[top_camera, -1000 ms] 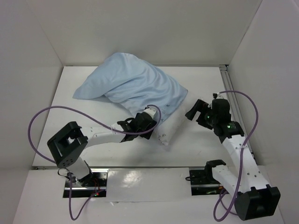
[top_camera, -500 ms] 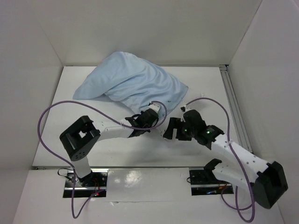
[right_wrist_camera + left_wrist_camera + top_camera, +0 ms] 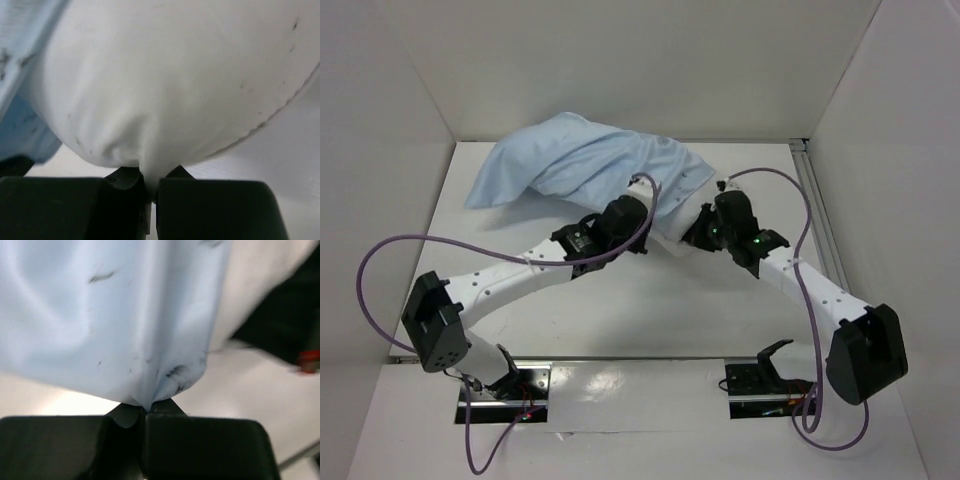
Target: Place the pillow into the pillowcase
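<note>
The light blue pillowcase (image 3: 570, 165) lies bunched at the back of the table, with the white pillow (image 3: 672, 222) largely inside it; only the pillow's near end shows at the opening. My left gripper (image 3: 628, 212) is shut on the pillowcase's hem; in the left wrist view blue cloth (image 3: 110, 325) is pinched between the jaws (image 3: 146, 410). My right gripper (image 3: 705, 222) is shut on the pillow's exposed end; in the right wrist view white fabric (image 3: 170, 90) is pinched at the jaws (image 3: 149, 177), with pillowcase cloth (image 3: 20, 120) at the left.
White walls enclose the table on the left, back and right. A metal rail (image 3: 820, 220) runs along the right edge. Purple cables (image 3: 390, 255) loop off both arms over the tabletop (image 3: 650, 310).
Both arms reached farther back toward the opening. The right gripper closed on the pillow's end. The pillowcase and pillow shifted back and left, and less of the pillow shows.
</note>
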You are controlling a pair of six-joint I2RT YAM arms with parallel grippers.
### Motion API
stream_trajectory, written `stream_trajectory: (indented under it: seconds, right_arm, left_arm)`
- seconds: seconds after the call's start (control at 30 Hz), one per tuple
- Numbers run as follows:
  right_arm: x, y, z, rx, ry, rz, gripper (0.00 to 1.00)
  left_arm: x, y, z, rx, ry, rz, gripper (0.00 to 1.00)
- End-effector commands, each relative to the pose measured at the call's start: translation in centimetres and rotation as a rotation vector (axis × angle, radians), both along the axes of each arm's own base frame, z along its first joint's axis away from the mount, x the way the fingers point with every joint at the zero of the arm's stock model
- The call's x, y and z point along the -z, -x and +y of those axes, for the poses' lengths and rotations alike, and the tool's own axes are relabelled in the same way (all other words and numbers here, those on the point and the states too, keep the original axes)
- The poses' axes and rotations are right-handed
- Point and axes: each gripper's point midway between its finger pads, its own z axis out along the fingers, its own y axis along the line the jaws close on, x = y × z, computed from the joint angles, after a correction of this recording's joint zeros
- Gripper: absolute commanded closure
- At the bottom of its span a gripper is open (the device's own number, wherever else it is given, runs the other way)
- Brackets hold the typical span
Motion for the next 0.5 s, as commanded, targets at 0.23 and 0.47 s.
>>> stream_trajectory:
  seconds: [0.23,0.47]
  right_arm:
    - [-12.4,-6.2,-1.3,0.022,-0.212,-0.306,1.0]
    - [-16.7,0.6,-3.6,0.032,-0.188,-0.302,1.0]
  left_arm:
    - [-29.2,6.8,-12.5,0.557,0.613,-0.181,1.0]
    - [-36.2,7.4,-9.7,0.511,0.725,-0.208,1.0]
